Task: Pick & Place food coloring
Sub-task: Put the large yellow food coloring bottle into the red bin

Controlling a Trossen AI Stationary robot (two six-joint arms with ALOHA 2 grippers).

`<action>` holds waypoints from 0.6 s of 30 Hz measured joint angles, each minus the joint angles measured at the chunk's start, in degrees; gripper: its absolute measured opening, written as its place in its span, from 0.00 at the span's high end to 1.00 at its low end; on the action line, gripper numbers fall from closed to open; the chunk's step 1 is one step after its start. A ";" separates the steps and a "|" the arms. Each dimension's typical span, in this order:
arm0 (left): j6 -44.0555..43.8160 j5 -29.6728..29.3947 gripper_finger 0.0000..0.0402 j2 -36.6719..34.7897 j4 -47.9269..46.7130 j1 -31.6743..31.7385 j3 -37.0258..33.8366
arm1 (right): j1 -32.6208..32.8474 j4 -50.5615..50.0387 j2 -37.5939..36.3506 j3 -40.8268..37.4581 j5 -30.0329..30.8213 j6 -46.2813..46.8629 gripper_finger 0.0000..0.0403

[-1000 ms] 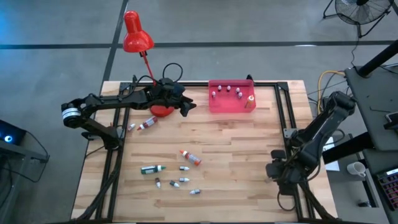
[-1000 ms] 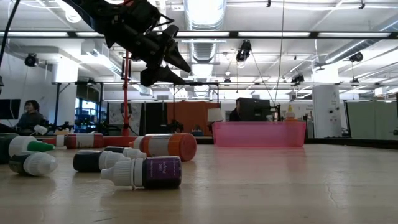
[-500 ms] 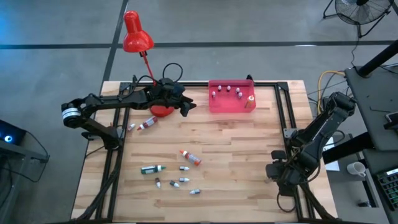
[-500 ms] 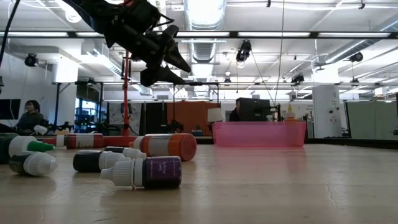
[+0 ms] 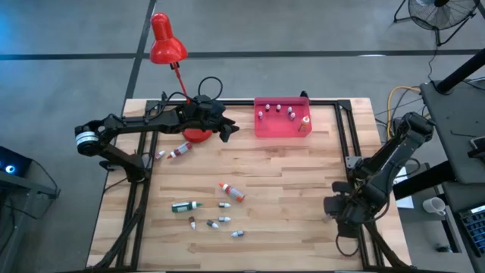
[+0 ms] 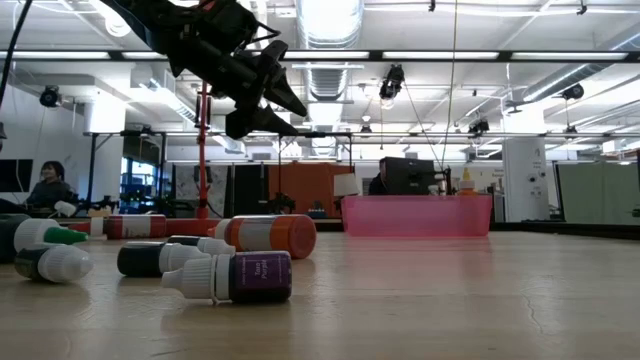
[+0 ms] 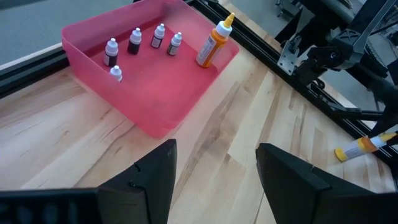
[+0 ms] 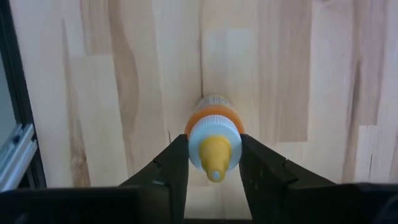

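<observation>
Pink tray (image 5: 281,126) at table's far edge already stocked with six bottles (image 7: 135,41). Right gripper (image 8: 214,163) at table's right edge, fingers flanking orange-capped bottle (image 8: 214,142), grip not confirmed. Left gripper (image 7: 214,171) held apart near tray. Nine bottles (image 5: 231,192) left near front-left.

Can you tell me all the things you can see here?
table: one, light wood, under everything
lamp: one, red, by the table's edge
tray: one, pink, same edge
small bottles: five, white-capped, standing in the tray
orange bottle: one, standing in the tray
loose bottles: about ten, whitish, orange-red, dark green, lying on the table's left half
yellow-tipped bottle: one, orange, at the right end effector
person: one, far off
left end effector: dark, open, empty, near the lamp
right end effector: dark, table's right edge
</observation>
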 joint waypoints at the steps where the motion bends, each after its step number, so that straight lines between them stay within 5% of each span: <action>1: 0.00 0.01 0.52 0.00 0.00 0.00 0.00 | -0.60 -0.49 0.00 0.16 0.36 0.47 0.73; 6: -0.38 0.01 0.52 0.00 0.00 0.00 0.00 | -4.24 -9.50 -0.03 3.61 8.75 1.23 0.74; 12: -0.63 0.00 0.52 0.00 0.00 0.00 0.00 | -12.65 -26.91 -2.67 8.17 28.63 7.97 0.74; 15: -0.24 -0.12 0.52 0.00 0.00 0.00 0.00 | -22.53 -28.52 -4.67 7.62 35.10 9.51 0.74; 18: -0.07 -2.26 0.52 0.00 0.00 0.00 0.00 | -36.45 -24.77 -5.03 7.87 34.51 2.93 0.74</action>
